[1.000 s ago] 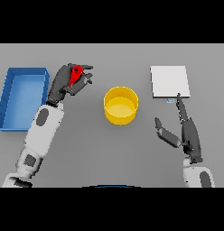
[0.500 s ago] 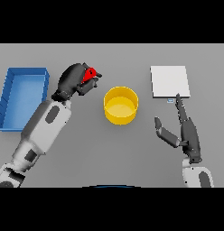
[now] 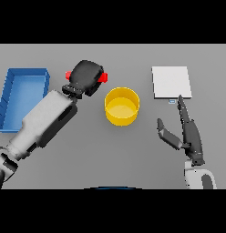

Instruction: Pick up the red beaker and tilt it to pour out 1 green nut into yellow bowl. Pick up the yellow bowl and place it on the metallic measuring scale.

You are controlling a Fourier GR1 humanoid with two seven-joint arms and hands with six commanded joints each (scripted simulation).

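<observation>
The left hand (image 3: 87, 76) is clamped round the red beaker (image 3: 103, 78), just left of the yellow bowl (image 3: 121, 106).

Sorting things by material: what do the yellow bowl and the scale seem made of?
The yellow bowl looks like smooth plastic: uniform bright colour, soft sheen inside. The scale is a flat pale grey plate, plausibly brushed metal, though its matte look leaves that open.
</observation>
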